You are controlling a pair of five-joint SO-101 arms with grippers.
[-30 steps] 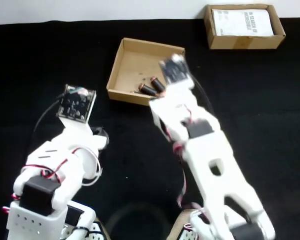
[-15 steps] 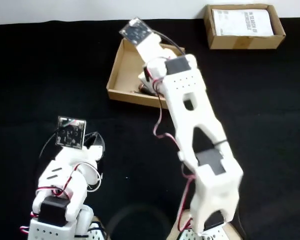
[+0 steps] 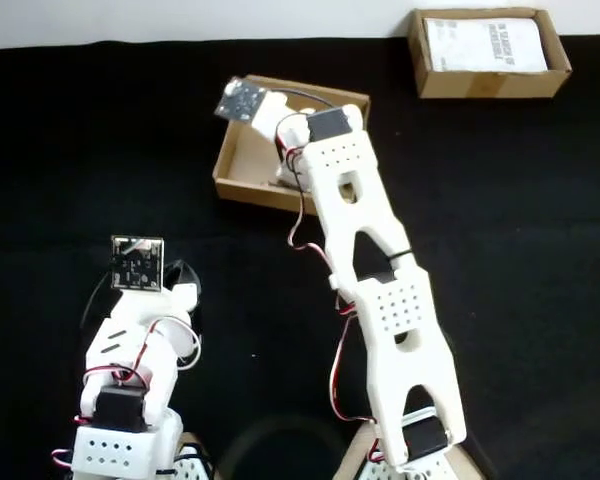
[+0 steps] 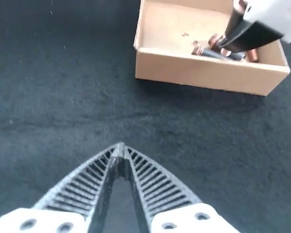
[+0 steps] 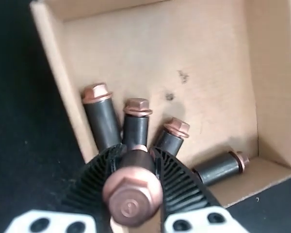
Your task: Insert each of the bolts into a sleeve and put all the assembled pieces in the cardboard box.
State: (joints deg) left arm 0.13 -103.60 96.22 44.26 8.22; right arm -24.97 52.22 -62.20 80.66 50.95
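Right end effector [image 5: 135, 151] is clamped on a bolt-and-sleeve piece [image 5: 132, 191], copper head toward the wrist. Cardboard box [image 5: 184, 43] lies directly beneath it. Four finished pieces [image 5: 101, 119] rest just beyond the fingertips. Left end effector [image 4: 120, 148] is closed and empty over the table [image 4: 63, 73], box well ahead.

Assessment: piece is rigid, dense, smooth and round, likely to roll. Grip belongs mid-length, not on the head, so the two parts cannot separate. No fragility concern noted.

Overhead plus wrists, cardboard box [image 3: 245, 190] shared
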